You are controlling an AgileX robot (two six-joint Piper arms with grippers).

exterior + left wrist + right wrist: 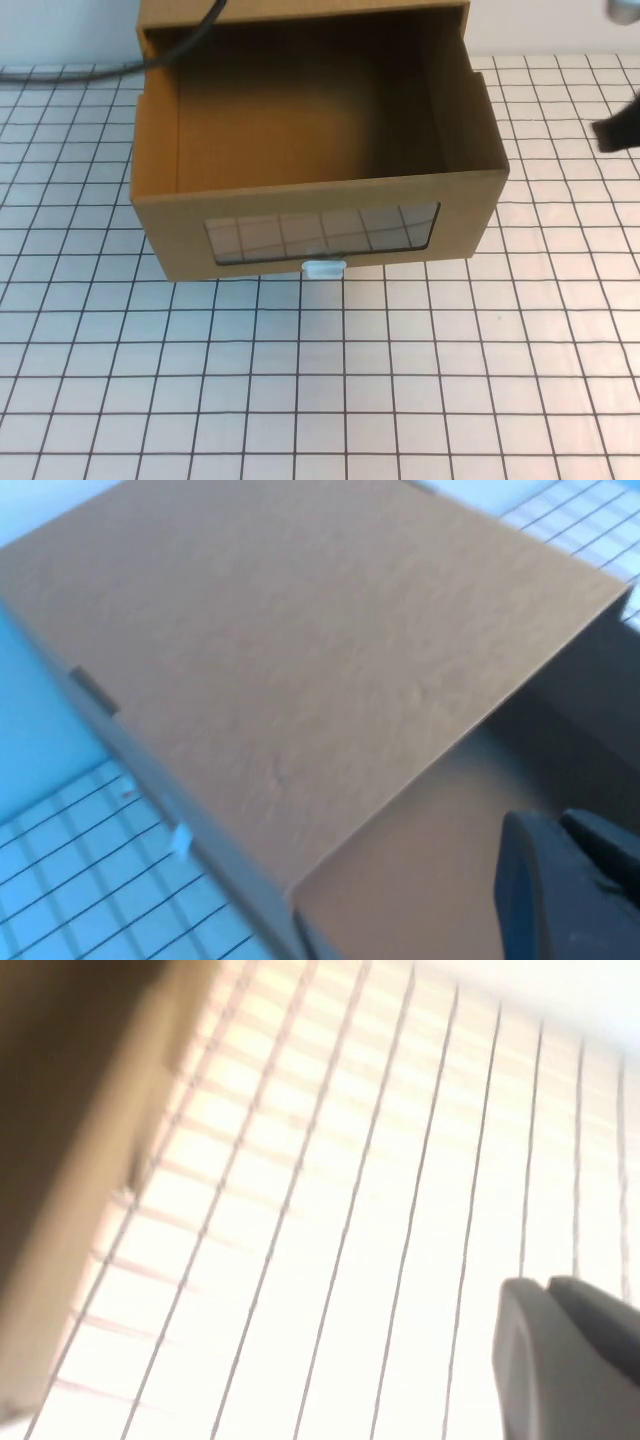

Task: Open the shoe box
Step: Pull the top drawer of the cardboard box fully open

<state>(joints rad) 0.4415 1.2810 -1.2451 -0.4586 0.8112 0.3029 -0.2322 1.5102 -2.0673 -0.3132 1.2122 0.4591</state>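
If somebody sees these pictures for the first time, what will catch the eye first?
The brown cardboard shoe box, in the far middle of the checked table, stands with its drawer pulled out and empty, a clear window and a small white pull tab on its front. The right gripper hangs shut beside the box's right; the left gripper hovers above the box's outer sleeve.

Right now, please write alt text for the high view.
An open, empty cardboard shoe box sits on a gridded table, its windowed front and white tab facing the camera. The right gripper, shut, is at the right edge; the left gripper is unseen here.
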